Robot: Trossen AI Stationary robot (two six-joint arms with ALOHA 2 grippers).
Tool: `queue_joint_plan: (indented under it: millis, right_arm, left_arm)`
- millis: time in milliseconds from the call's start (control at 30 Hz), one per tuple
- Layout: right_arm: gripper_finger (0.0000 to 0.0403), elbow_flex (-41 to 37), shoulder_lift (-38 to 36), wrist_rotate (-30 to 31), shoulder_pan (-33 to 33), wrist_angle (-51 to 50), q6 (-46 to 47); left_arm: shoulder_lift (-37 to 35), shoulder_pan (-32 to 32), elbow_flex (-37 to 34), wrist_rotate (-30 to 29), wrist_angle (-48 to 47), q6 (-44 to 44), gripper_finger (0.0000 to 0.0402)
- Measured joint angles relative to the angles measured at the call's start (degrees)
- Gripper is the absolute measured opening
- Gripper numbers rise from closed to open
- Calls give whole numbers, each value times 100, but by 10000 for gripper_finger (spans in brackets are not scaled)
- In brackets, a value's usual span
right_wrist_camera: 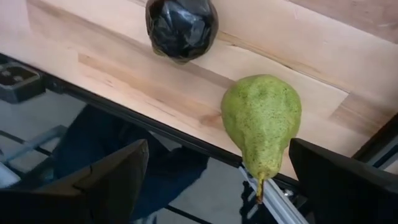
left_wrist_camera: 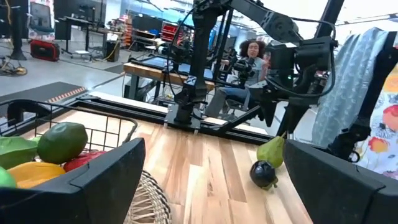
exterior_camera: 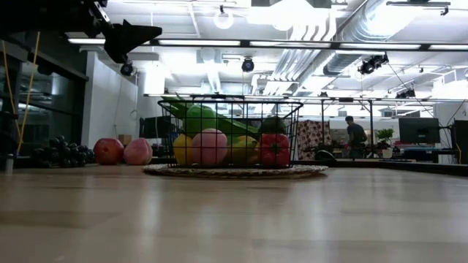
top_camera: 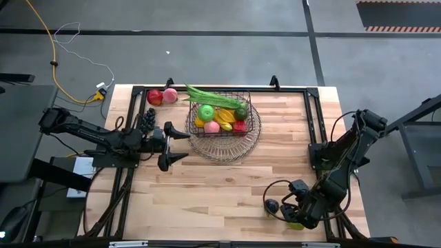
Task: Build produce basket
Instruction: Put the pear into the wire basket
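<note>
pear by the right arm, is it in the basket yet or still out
Out. The pear lies on the bare table at its edge beside a dark round fruit, below the open right hand, far from the basket.

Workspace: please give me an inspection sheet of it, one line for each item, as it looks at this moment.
Surface: light wooden table inside a dark metal frame.
Job's things: wire basket on a round woven dish, holding green, yellow, pink and red produce with long green pods across its rim; red apple, peach and dark grapes lie outside; green pear and a dark round fruit sit at the table's near edge.
Clutter: nothing seen.
Grippers: left gripper open beside the basket; right gripper open by the pear.
Cables: yellow cable on the floor.
Surroundings: people in the room.
</note>
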Motion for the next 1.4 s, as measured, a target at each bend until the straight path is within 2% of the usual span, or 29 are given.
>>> queue_joint_plan:
  millis: [233, 433, 667, 833, 1400]
  right_arm:
    - [378, 0, 160, 31, 69, 156, 471]
    - [378, -1, 465, -129, 138, 214, 512]
    - [378, -2, 755, -925, 233, 208, 740]
    - [378, -3, 955, -919, 420, 87, 1061]
    - [378, -4, 1299, -547, 466, 352, 976]
  left_arm:
    - [0, -16, 0, -4, 13, 11, 369]
    - [2, -14, -2, -5, 47, 7, 369]
    - [0, -14, -2, -5, 52, -48, 369]
    - [0, -14, -2, -7, 52, -32, 369]
    - [0, -14, -4, -6, 52, -35, 369]
